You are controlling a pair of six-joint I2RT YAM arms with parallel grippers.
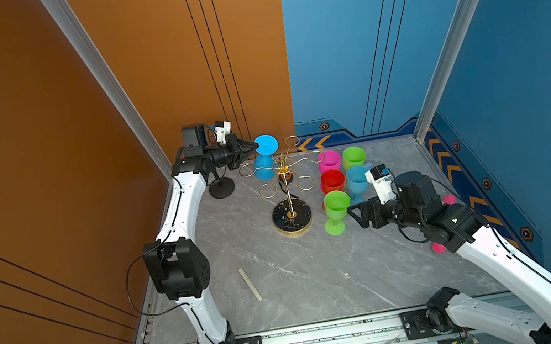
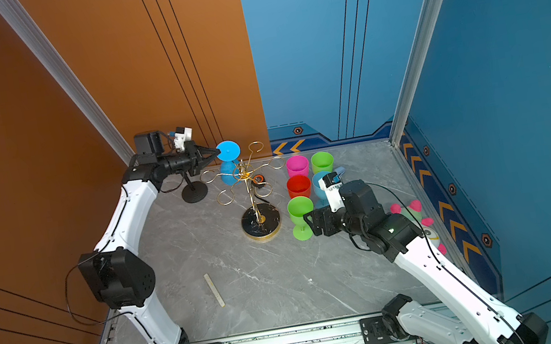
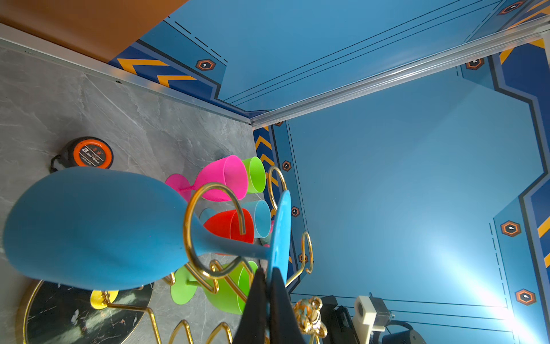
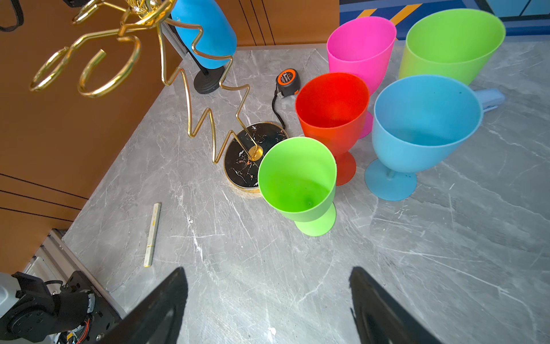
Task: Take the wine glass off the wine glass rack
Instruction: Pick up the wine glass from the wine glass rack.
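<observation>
Blue plastic wine glass [image 1: 266, 144] hangs with its bowl down in one looped ring arm [image 3: 214, 232] of the thin gold wire rack with a round black marbled base [image 1: 292, 217], a little left of the centre of the grey marble-patterned table [image 1: 302, 281].

The left gripper [image 1: 254, 146] is closed on the edge of the flat round foot of the glass. In the left wrist view the two black fingers [image 3: 257, 297] pinch this edge from both sides. The gold ring goes around the stem near the bowl, and the foot is apart from the ring, so I judge that the gripper carries the weight.

The right gripper [image 4: 268, 271] has its jaws wide apart and holds nothing. It hovers near five upright coloured plastic glasses [image 4: 297, 184] beside the rack.

The step in hand seems to be the pulling out: the grip is made, but the stem is not yet free. The next move probably calls for sliding the stem sideways through the opening of the ring, away from the central pole, without tilting. A pinch on a thin edge can slip, and the light rack may tip if the bowl catches the wire.
</observation>
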